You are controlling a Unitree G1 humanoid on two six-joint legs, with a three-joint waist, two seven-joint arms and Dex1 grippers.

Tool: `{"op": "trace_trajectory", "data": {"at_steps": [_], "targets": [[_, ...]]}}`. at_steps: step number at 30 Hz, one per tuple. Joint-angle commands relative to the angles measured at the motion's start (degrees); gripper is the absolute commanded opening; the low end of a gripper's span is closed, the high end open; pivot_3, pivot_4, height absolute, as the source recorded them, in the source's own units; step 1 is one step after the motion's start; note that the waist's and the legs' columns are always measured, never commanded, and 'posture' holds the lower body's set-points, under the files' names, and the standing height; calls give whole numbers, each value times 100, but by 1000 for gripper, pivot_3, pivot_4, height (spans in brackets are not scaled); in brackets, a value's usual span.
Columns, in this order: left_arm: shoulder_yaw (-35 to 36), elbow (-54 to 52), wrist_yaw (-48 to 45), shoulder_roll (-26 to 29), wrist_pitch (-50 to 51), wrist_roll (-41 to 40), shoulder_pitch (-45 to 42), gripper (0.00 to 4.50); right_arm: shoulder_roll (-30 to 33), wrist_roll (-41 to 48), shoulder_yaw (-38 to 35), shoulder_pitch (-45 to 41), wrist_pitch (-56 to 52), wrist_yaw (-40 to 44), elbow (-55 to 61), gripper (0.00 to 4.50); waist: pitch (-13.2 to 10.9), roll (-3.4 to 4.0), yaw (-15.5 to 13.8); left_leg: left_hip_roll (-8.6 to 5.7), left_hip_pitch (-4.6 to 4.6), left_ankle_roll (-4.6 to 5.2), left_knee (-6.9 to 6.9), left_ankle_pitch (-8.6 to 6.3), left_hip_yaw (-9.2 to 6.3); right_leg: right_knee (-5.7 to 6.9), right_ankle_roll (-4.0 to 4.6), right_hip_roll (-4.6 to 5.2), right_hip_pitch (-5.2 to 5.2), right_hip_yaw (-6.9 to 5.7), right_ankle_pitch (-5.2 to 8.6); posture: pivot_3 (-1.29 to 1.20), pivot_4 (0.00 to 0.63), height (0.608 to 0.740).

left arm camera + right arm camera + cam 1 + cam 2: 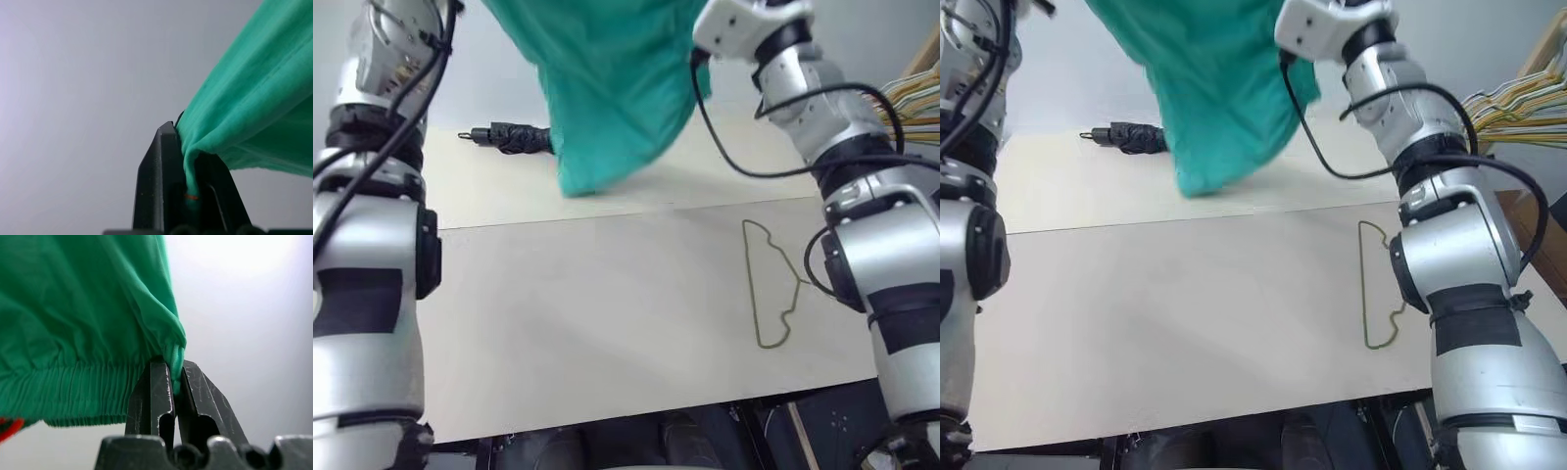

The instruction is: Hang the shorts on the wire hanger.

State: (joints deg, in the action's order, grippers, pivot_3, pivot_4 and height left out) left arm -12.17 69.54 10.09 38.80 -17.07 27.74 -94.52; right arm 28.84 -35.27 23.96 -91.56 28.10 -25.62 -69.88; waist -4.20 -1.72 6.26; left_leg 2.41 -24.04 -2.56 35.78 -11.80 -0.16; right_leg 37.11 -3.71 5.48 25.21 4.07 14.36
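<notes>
The shorts (607, 88) are held aloft at the top centre of the head view, pinched at two points along their upper edge and hanging down as a loose teal fold whose lowest corner reaches toward the far part of the table (607, 323). In the left wrist view the left gripper (188, 171) is seen clamped tight on a bunched edge of the cloth, an orange tag caught between the fingers. In the right wrist view the right gripper (175, 382) is likewise closed hard on a fold just beside the gathered waistband, with no gap left between the jaws beyond the cloth itself.

The wire hanger (771, 284) lies flat on the table at the right of the frame, below and to the right of the hanging cloth and well apart from it. Its long axis runs from far to near, and the hook appears to point toward the right edge, though the thin wire makes this hard to confirm. The right arm is judged the nearer to it. A black object (514, 137) rests at the far left of the table, and a bunch of pastel hangers (911, 98) is seen at the right edge.
</notes>
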Motion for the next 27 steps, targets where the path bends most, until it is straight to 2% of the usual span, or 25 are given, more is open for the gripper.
{"op": "trace_trajectory", "data": {"at_steps": [1,5,7,9,13,16,20,23,27], "targets": [[58,41,300,442,-638,60,-93,37,325,57,-213,103,424,-377,-236,0,0,1,-68,-2,0,1,2,-1,4,-5,-1,2,-5,0,0,7,0,740],[-48,-321,-127,616,-1541,66,518,37,481,-31,-44,647,974,31,-251,0,5,3,-181,-11,13,9,14,-6,5,-25,-5,9,-43,-3,0,-2,8,740],[37,-1062,-843,820,-2074,-283,1586,37,726,-280,234,1331,1612,187,-67,0,7,7,-229,-11,35,12,22,-6,4,-34,-11,9,-78,-5,-3,-13,30,740],[193,-1900,-1607,976,-2180,-757,2562,37,877,-265,310,1854,2123,553,44,0,7,8,-233,-12,81,18,28,-9,5,-38,-17,13,-121,-3,-6,-18,36,740],[644,-4497,-3137,1358,-1294,-2108,5109,37,1229,-362,548,2899,3076,1175,317,0,-3,11,-87,-10,74,12,52,-4,1,-13,-12,9,-106,6,-9,-36,63,740],[902,-6087,-4152,1781,-674,-2925,6588,37,1359,-265,605,3468,3577,1736,467,0,-23,10,85,-2,73,12,67,-4,-6,-1,-11,1,-106,8,-10,-39,80,740],[1167,-7189,-5313,2358,229,-3728,7607,37,1440,-122,607,4006,4021,2357,750,0,-33,11,229,14,111,16,72,-5,-22,0,8,-22,-150,6,-21,-36,92,740],[1336,-7661,-6347,2936,584,-4213,8252,37,1475,73,562,4293,4192,2839,983,0,-86,6,280,14,281,50,44,-26,-19,-33,8,-26,-316,4,1,-40,97,740],[1608,-8177,-7626,3683,926,-4643,9137,37,1603,185,576,4588,4446,3328,1404,0,-130,-3,312,19,359,73,35,-40,-13,-41,-20,-25,-395,5,54,-51,97,740]]}}
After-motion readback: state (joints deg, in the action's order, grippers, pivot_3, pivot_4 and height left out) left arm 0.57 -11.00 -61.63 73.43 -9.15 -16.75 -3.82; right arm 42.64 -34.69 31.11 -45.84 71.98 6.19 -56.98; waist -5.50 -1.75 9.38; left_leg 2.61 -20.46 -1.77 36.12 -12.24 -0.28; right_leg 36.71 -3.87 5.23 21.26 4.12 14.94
